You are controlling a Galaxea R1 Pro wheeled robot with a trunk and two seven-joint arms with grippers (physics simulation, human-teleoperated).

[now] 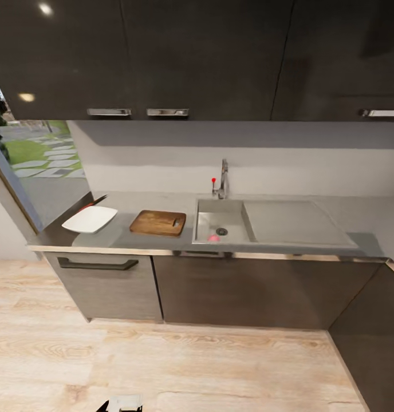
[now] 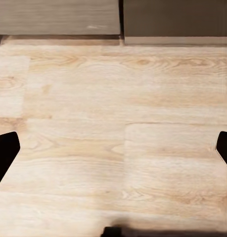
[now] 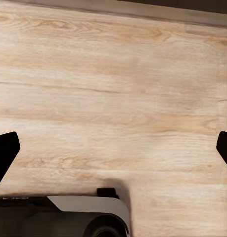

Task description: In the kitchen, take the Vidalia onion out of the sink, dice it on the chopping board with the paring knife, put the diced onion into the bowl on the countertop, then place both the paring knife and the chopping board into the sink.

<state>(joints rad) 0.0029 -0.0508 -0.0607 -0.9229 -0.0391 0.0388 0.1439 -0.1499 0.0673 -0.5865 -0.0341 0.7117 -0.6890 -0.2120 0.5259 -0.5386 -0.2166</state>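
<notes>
The sink (image 1: 211,220) is set in the dark grey countertop (image 1: 122,237), with a chrome tap (image 1: 223,180) behind it. A small pinkish round thing, the Vidalia onion (image 1: 212,237), lies in the basin beside the drain. Left of the sink lies the brown chopping board (image 1: 158,222). Further left stands the white square bowl (image 1: 90,219), and the red-handled paring knife (image 1: 94,202) lies behind it. My left gripper (image 2: 113,153) and my right gripper (image 3: 113,153) hang over the wooden floor, well short of the counter. Both are open with nothing between the fingers.
Dark cabinet fronts (image 1: 220,292) run under the counter, and wall cabinets (image 1: 197,57) hang above it. The flat drainboard (image 1: 294,223) lies right of the basin. A window (image 1: 39,149) shows at the left. Light wooden floor (image 1: 191,366) stretches between me and the cabinets.
</notes>
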